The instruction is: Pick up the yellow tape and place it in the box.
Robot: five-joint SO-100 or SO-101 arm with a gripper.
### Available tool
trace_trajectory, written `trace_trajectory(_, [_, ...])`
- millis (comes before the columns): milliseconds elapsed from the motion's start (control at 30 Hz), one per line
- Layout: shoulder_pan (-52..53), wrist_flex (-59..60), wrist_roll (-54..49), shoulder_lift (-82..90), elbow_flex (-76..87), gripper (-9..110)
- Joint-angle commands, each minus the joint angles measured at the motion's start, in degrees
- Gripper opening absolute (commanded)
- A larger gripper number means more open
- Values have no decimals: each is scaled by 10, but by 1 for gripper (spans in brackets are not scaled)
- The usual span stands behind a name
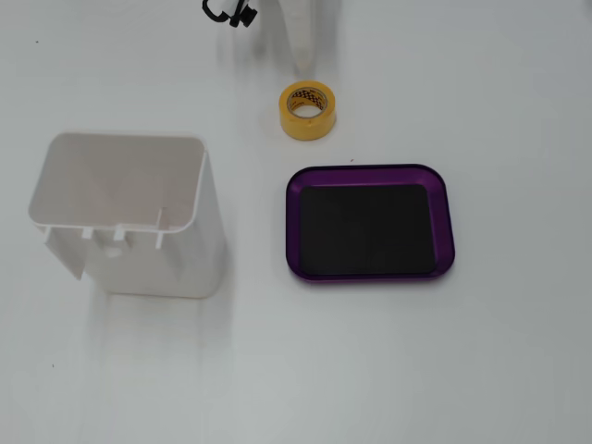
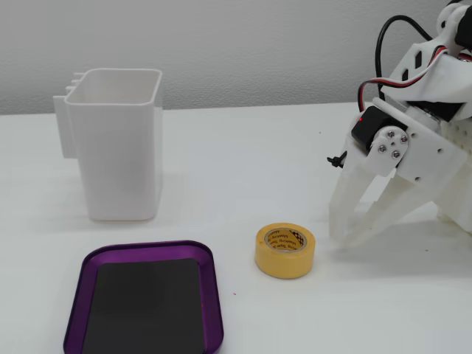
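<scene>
The yellow tape (image 1: pixel 308 110) lies flat on the white table just above the purple box's (image 1: pixel 370 170) top rim, and apart from it. In the side fixed view the tape (image 2: pixel 285 250) sits to the right of the box (image 2: pixel 144 248), whose black floor holds nothing. My gripper (image 2: pixel 345 240) points down at the table a short way right of the tape and does not touch it. Its fingertips (image 2: pixel 337 230) nearly meet, and it holds nothing. From above, only a narrow white tip of the gripper (image 1: pixel 302 61) shows, just above the tape.
A tall white plastic bin (image 1: pixel 129 213) stands to the left of the box; in the side view the bin (image 2: pixel 118 155) is behind the box. A black cable (image 1: pixel 229 11) hangs at the top edge.
</scene>
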Motion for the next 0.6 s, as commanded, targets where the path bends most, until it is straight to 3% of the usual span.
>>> trace_trajectory(0, [-2,-4,2,34,4,0])
trace_trajectory(567, [-1,-7,-2,34,3,0])
